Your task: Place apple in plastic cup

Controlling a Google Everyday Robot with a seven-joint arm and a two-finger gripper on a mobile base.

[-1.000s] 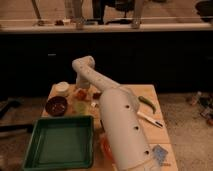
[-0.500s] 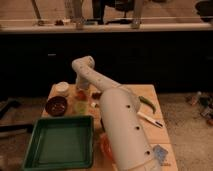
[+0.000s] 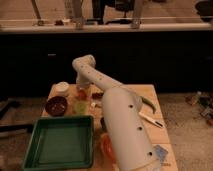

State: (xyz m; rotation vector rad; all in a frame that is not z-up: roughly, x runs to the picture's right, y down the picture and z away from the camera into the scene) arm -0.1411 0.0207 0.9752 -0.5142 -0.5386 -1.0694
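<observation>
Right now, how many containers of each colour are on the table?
Green: 2, square plastic tray, pale translucent plastic cup
White: 1, round container
Dark red: 1, round bowl
Orange: 1, large bowl partly behind arm
Dark grey: 1, cup partly behind arm
Total: 6
Gripper shut by small orange-red apple behind cup

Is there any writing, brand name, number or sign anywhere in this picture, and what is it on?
No text can be read anywhere.
Blue and white packet at the table's near right corner: any print is too blurred to read.
Pincer, closed, at the far side of the table by the apple and behind the plastic cup: no markings visible on any of them.
</observation>
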